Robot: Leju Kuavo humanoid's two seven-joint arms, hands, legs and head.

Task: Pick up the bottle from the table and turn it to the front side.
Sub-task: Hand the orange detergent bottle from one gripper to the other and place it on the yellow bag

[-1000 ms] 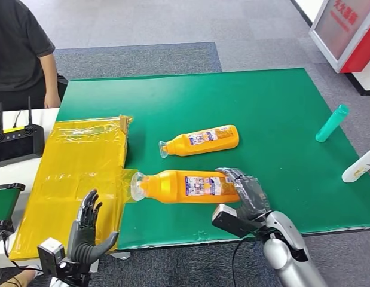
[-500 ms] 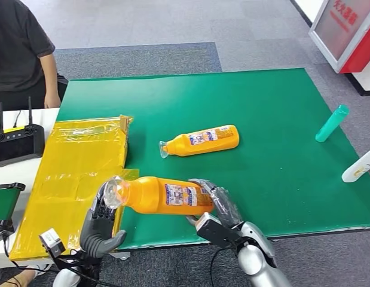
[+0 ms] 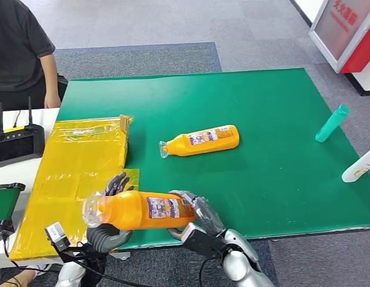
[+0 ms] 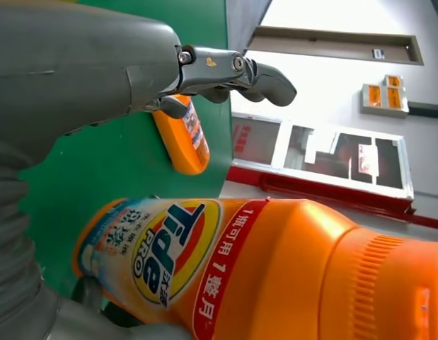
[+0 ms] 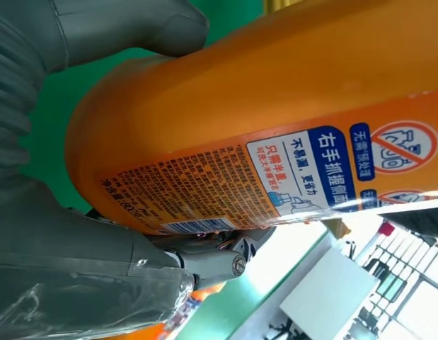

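Note:
An orange detergent bottle [image 3: 137, 210] hangs level above the table's near edge, clear cap to the left. My right hand [image 3: 198, 218] grips its base end; in the right wrist view the bottle's back label [image 5: 269, 120] lies between the thumb [image 5: 126, 28] and the fingers [image 5: 216, 262]. My left hand [image 3: 108, 233] sits under the neck end, fingers [image 3: 117, 182] spread upward behind the bottle, not closed on it. In the left wrist view the bottle's Tide front label [image 4: 168, 248] faces the camera, with slightly bent fingers [image 4: 238, 71] beyond it.
A second orange bottle [image 3: 201, 140] lies mid-table on the green mat [image 3: 273, 101]. A teal bottle [image 3: 332, 122] and a white bottle [image 3: 358, 166] stand at the right edge. A yellow-wrapped box [image 3: 79, 161] is at left. A seated person [image 3: 20, 48] and a controller [image 3: 16, 140] are far left.
My right hand has lifted the bottle off the mat and carried it left and toward me. My left hand has risen to meet its neck end.

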